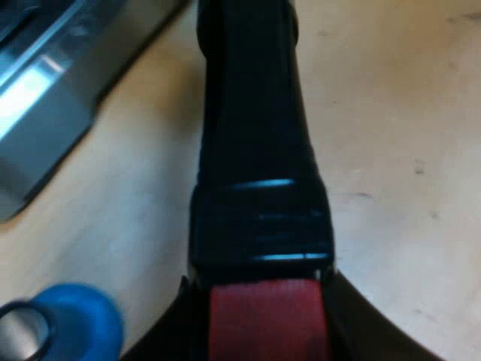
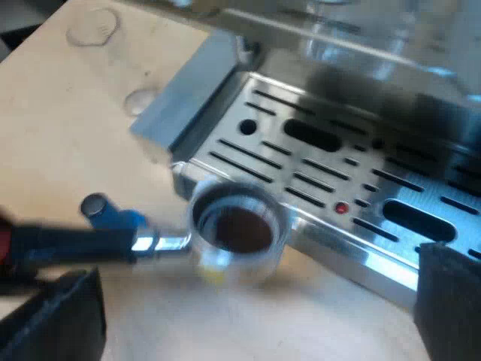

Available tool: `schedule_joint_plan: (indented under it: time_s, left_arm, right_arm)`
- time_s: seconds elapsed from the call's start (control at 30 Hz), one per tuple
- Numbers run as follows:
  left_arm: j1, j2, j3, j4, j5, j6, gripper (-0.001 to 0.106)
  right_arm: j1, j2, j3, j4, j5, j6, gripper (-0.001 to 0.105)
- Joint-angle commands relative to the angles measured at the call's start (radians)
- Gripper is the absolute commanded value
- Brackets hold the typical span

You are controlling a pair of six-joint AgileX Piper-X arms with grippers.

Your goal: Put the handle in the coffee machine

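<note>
Pale wooden tabletop close below, warm even light, soft sheen. Few small dark specks on wood just ahead. Farther ahead, faint ring marks; smaller glossy spot nearer.

Holder, its cup just beside the edge of the machine's drip tray, handle reaching away over the worktop; tamper close beside the handle, apparently standing on the worktop.
</note>
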Motion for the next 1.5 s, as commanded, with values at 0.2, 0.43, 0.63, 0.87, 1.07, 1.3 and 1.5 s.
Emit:
schedule_joint_plan:
  time_s: [0.2,0.43,0.63,0.87,1.07,1.3,1.5]
  left_arm:
    - [0.124,-0.012,-0.01,-0.03,0.089,0.07,0.0]
    - [0.209,-0.012,-0.01,-0.067,0.172,0.093,0.0]
    - [0.213,-0.012,-0.01,-0.085,0.189,0.092,0.0]
    - [0.213,-0.012,-0.01,-0.088,0.189,0.092,0.0]
    - [0.213,-0.012,-0.01,-0.088,0.189,0.092,0.0]
    - [0.213,-0.012,-0.01,-0.088,0.189,0.092,0.0]
    - [0.213,-0.012,-0.01,-0.088,0.189,0.092,0.0]
  right_arm:
    - [0.193,-0.006,0.057,-0.092,0.219,0.009,0.084]
    - [0.299,-0.006,0.201,-0.268,0.353,0.075,0.084]
    - [0.311,-0.004,0.345,-0.52,0.352,0.093,0.084]
    - [0.311,-0.004,0.394,-0.585,0.378,0.084,0.084]
    - [0.311,0.017,0.398,-0.592,0.391,0.079,0.084]
    - [0.311,0.119,0.398,-0.717,0.397,0.053,0.084]
    - [0.311,0.192,0.398,-0.851,0.41,0.029,0.084]
